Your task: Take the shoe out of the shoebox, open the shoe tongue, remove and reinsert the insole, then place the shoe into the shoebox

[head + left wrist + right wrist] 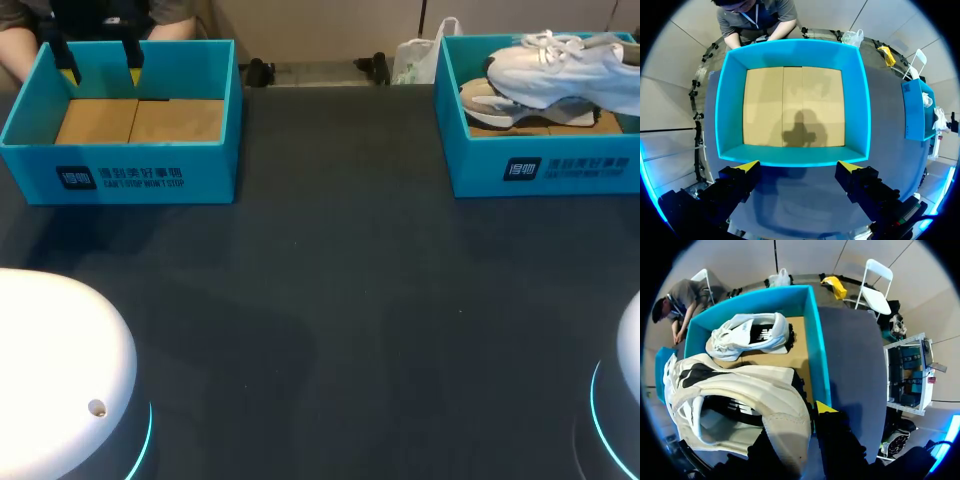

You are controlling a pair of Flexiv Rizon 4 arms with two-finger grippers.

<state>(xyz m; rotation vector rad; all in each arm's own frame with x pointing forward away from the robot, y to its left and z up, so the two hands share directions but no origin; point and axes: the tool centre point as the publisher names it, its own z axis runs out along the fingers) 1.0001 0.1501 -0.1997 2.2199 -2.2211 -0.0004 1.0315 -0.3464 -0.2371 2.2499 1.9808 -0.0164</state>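
The dark table [330, 300] carries two teal boxes well apart: the left shoebox [120, 175], showing only its cardboard floor, and the right shoebox [540, 170], which holds the footwear. The white shoe [560, 70] hangs above that box's rim, tilted, with a second shoe [500, 105] lying on the floor beneath it. It looks light but bulky and soft in the upper - mesh and padding that will give under pressure - while the thick sole should be the stiff part, so the far toe is likely to sag or swing from a grip at one end. The right gripper [794, 412] is closed narrow on the heel, one yellow tip showing just beside it and the other hidden behind the material. That firm heel cup is, I judge, the soundest place to hold. Once the shoe is set down, the tongue and loose laces will be floppy and easy to snag - the insole thin and bendy, best pinched at its heel edge. The left gripper [799, 165] hovers over the left shoebox, fingers spread wide and holding nothing.
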